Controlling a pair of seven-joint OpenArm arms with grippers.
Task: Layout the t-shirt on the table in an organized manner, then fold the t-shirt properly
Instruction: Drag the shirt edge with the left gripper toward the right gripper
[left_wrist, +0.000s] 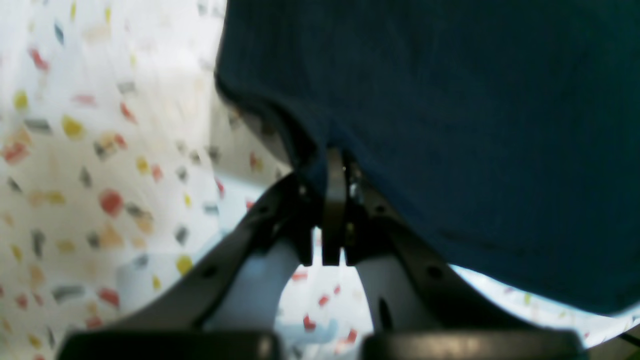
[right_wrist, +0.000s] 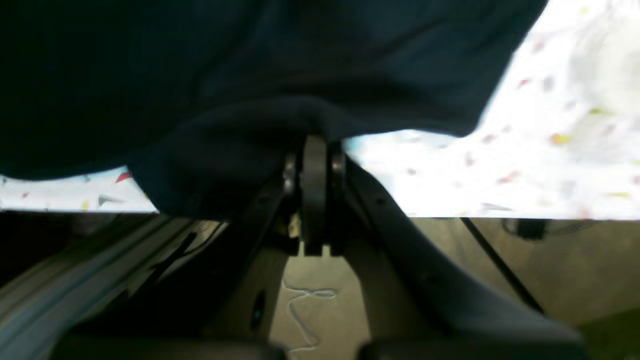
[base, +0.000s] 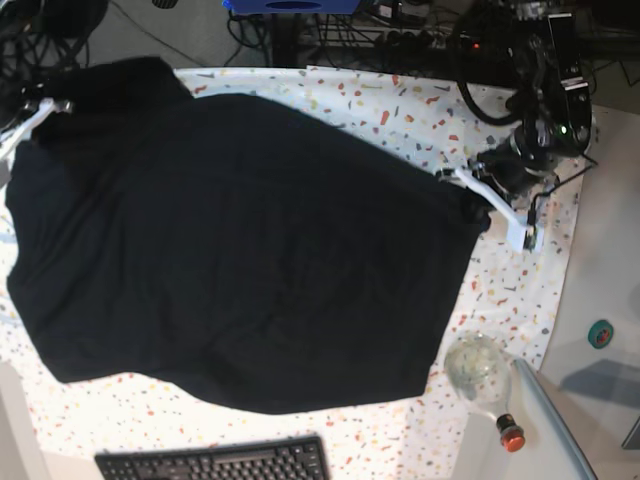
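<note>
The black t-shirt (base: 240, 240) lies spread wide across the speckled white table (base: 400, 110), stretched between the two arms. My left gripper (base: 462, 190) is at the shirt's right edge; in the left wrist view the left gripper (left_wrist: 334, 167) is shut on a pinch of the t-shirt (left_wrist: 450, 125) above the table (left_wrist: 75, 150). My right gripper (base: 55, 103) holds the far left corner; in the right wrist view the right gripper (right_wrist: 314, 145) is shut on a fold of the t-shirt (right_wrist: 225, 75) near the table (right_wrist: 550, 150) edge.
A black keyboard (base: 215, 462) lies at the front edge. A clear glass bottle (base: 478, 368) with a red cap lies at the front right. A green tape roll (base: 600, 333) sits off the table to the right. Cables and equipment crowd the back.
</note>
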